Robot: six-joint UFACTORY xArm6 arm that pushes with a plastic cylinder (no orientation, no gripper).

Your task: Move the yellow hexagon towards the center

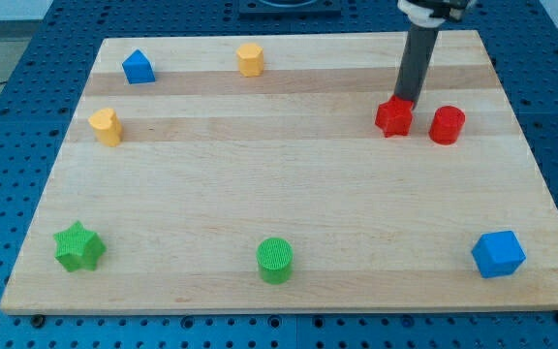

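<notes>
The yellow hexagon [250, 59] sits near the view's top edge of the wooden board [289, 194], left of the middle. My tip [403, 101] is far to its right, touching the top edge of a red star-shaped block [393, 117]. The dark rod rises from there toward the view's top right.
A red cylinder [447, 125] stands just right of the red star. A blue house-shaped block [139, 67] is at top left, a yellow heart-like block [106, 127] at left. A green star [78, 246], a green cylinder [275, 260] and a blue cube [498, 254] lie along the bottom.
</notes>
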